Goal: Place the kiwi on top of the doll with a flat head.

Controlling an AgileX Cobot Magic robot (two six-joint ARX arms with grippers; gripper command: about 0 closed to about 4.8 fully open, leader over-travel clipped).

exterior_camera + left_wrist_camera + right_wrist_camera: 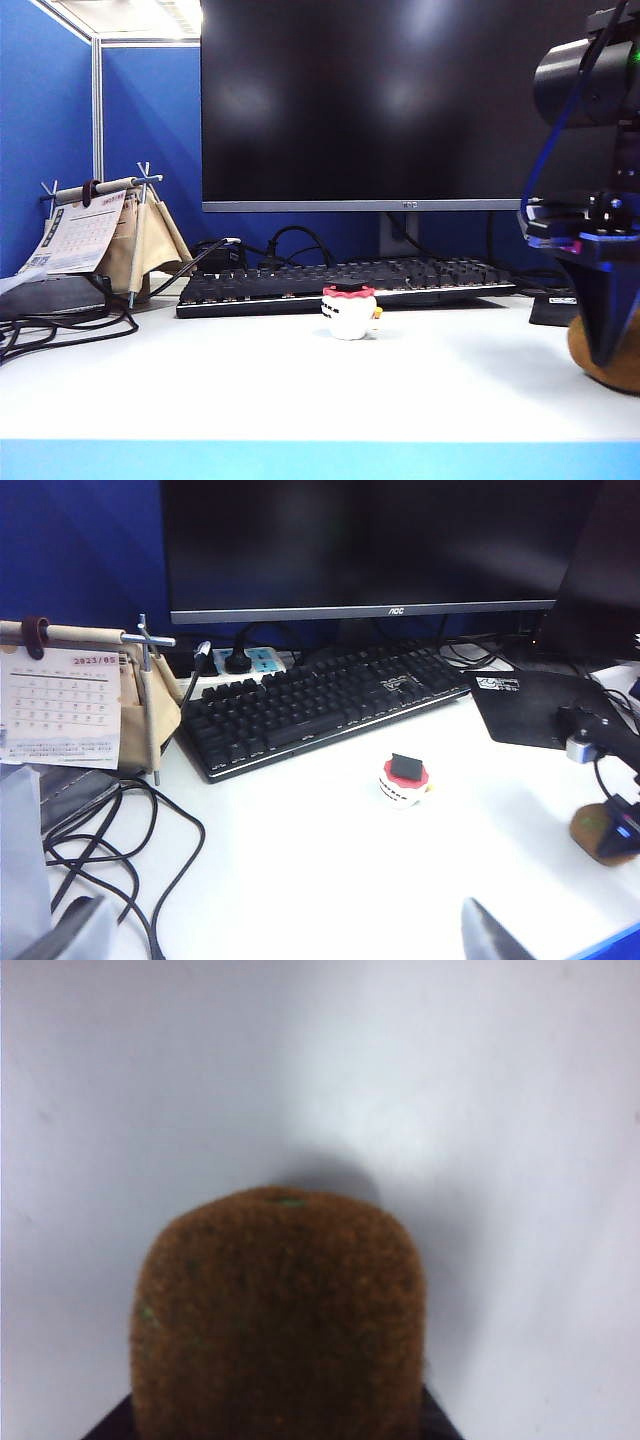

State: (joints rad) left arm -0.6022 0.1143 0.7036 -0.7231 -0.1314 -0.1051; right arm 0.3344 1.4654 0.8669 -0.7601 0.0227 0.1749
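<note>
The kiwi [622, 372] is a fuzzy brown oval resting on the white table at the far right of the exterior view. My right gripper [603, 350] comes down over it, and in the right wrist view the kiwi [280, 1310] fills the gap, with a dark edge showing at each bottom corner. The doll with a flat head [349, 312] stands upright mid-table just in front of the keyboard, well to the left of the kiwi; it is white with a red frill and black top. My left gripper [285, 932] hovers open over bare table, short of the doll [404, 780] and the kiwi [600, 832].
A black keyboard [340, 283] and a large monitor [400, 100] stand behind the doll. A calendar stand [85, 225] and loose cables [60, 325] occupy the left. A black mouse pad [540, 705] lies at the back right. A blue edge [320, 460] bounds the table's front.
</note>
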